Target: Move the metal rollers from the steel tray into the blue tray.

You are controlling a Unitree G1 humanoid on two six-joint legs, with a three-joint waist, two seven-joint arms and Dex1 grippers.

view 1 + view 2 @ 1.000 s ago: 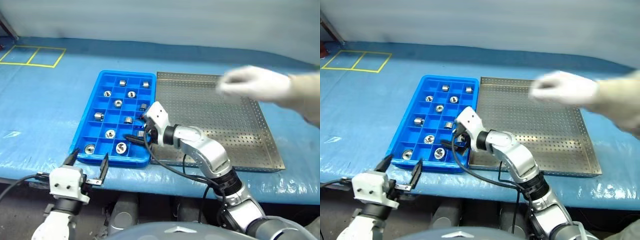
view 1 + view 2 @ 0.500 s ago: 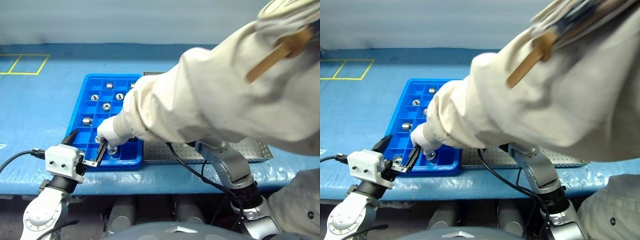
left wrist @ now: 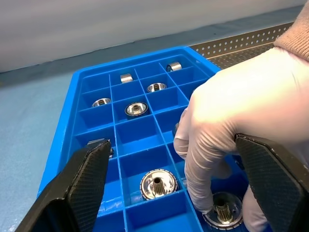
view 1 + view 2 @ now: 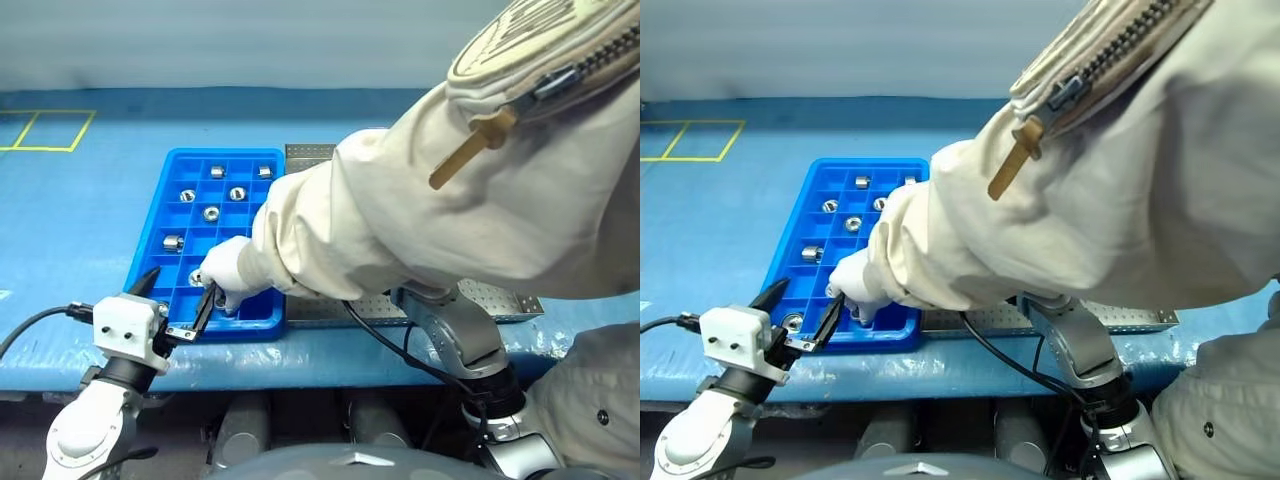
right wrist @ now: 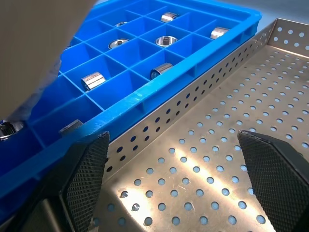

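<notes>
The blue tray [image 4: 222, 155] holds several metal rollers [image 4: 211, 213] in its compartments, seen close up in the left wrist view [image 3: 136, 108]. The steel tray [image 5: 231, 145] lies along its right side, its perforated floor bare where it shows. My left gripper [image 4: 180, 283] stands open at the blue tray's near edge, with nothing in it. A person's gloved hand [image 3: 231, 96] reaches between its fingers [image 3: 82, 183] and touches a roller [image 3: 222, 212] in the front row. My right gripper [image 5: 172, 137] is open and empty, low over the steel tray beside the blue tray's wall.
A person in a cream jacket [image 4: 450, 200] leans across from the right, the sleeve covering most of the steel tray and my right arm. Blue sheeting [image 4: 70, 230] covers the table, with yellow tape lines [image 4: 40, 130] at the far left.
The person's arm has swung in from the right, and the gloved hand now rests at the blue tray's front row by my left gripper. The sleeve now hides my right gripper.
</notes>
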